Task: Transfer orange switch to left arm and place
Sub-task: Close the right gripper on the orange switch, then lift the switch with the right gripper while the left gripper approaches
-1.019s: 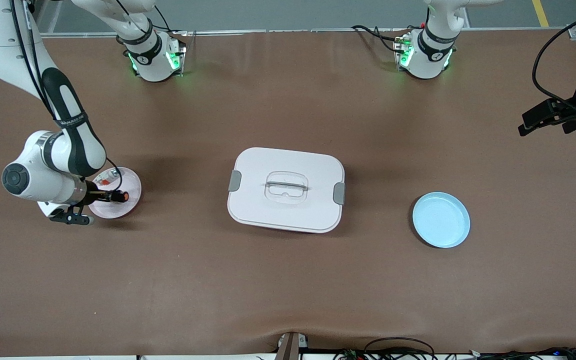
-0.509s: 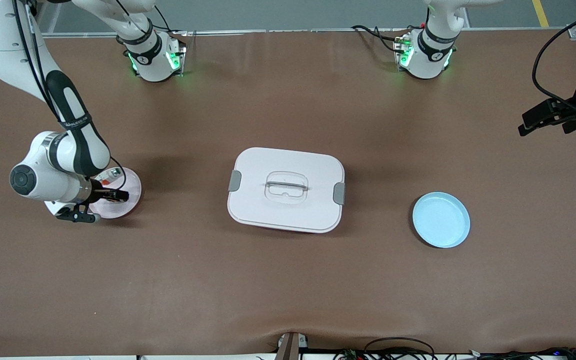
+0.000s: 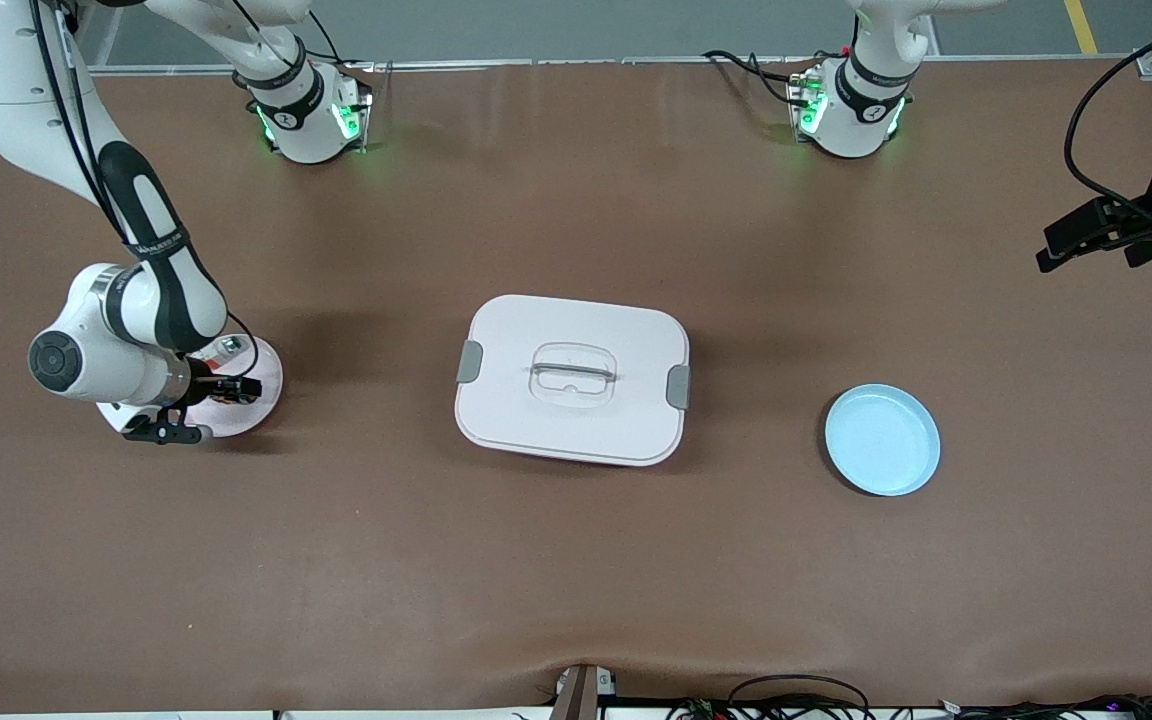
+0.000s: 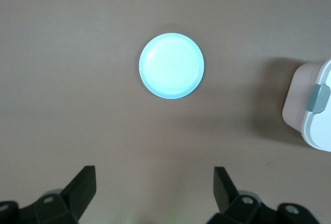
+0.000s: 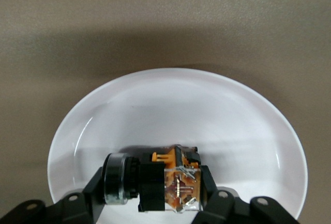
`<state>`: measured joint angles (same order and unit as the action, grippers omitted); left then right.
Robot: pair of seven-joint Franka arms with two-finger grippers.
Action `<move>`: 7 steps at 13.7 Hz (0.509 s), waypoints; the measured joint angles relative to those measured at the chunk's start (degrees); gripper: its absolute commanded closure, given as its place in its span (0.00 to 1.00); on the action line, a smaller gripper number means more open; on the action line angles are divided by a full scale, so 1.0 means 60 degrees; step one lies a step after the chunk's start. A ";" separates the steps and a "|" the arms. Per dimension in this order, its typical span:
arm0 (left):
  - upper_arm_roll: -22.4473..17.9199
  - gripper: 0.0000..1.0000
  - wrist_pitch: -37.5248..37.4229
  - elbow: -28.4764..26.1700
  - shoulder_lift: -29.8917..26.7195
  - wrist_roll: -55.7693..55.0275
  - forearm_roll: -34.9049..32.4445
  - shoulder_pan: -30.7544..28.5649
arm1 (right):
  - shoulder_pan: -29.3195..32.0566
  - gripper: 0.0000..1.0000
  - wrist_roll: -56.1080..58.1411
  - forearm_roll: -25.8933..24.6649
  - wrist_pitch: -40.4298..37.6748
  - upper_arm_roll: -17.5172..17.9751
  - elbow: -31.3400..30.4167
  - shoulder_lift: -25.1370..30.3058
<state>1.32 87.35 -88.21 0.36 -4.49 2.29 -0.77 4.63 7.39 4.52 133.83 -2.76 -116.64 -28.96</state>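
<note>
Lowest in the front frame, right of centre: a pale blue plate [image 3: 882, 439] on the brown counter [image 3: 536, 570], bare. Mid-frame, the white box [image 3: 572, 379], lid on, grey latches at both ends. At mid-left, the pink plate [image 3: 256, 405] toward the right arm's end, with the right gripper [image 3: 236, 389] down in it, jaws closing around the orange switch [image 5: 165, 180]; in the right wrist view, switch lying on its side between the jaws, low over the plate's floor, contact with the plate impossible to tell. At the right edge, upper part, the left gripper [image 3: 1086, 235] waiting above bare counter, jaws spread wide apart, holding nothing.
</note>
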 measured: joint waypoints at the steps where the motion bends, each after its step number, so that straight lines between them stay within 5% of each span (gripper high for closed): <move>1: 0.0000 0.00 0.0000 0.0000 0.0000 0.0000 0.0000 0.0000 | 0.0015 1.00 0.0027 0.0000 0.0000 -0.0005 0.0007 -0.0001; 7: 0.0000 0.00 0.0000 0.0000 0.0000 0.0000 0.0000 0.0000 | 0.0027 1.00 0.0085 0.0000 -0.1051 -0.0019 0.0545 0.0003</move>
<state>1.32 87.35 -88.21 0.36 -4.49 2.29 -0.77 4.79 7.90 4.53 127.53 -2.88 -113.37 -28.94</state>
